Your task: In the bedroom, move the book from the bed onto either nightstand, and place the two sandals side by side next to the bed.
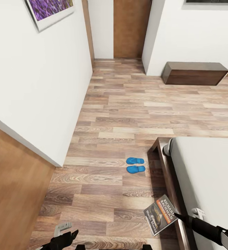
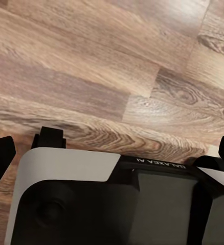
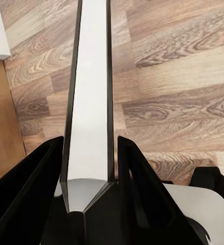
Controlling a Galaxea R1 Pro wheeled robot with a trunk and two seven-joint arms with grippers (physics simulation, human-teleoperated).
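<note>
My right gripper (image 1: 179, 216) is shut on the book (image 1: 160, 215), a dark paperback with an orange band, held over the floor beside the bed's dark frame (image 1: 169, 173). In the right wrist view the book (image 3: 89, 102) runs edge-on between the gripper's (image 3: 89, 143) two fingers. The two blue sandals (image 1: 135, 160) (image 1: 136, 169) lie side by side on the floor near the corner of the bed (image 1: 211, 173). A dark nightstand (image 1: 193, 73) stands against the far wall. My left gripper (image 1: 67, 236) (image 2: 112, 148) hangs open over the floor, with nothing between its fingers.
A white wall (image 1: 41, 86) juts in at the left, with a light-brown wooden surface (image 1: 9, 180) beside it. A brown door (image 1: 129, 27) closes the passage at the back. Wood-plank floor (image 1: 127, 114) stretches between bed, wall and nightstand.
</note>
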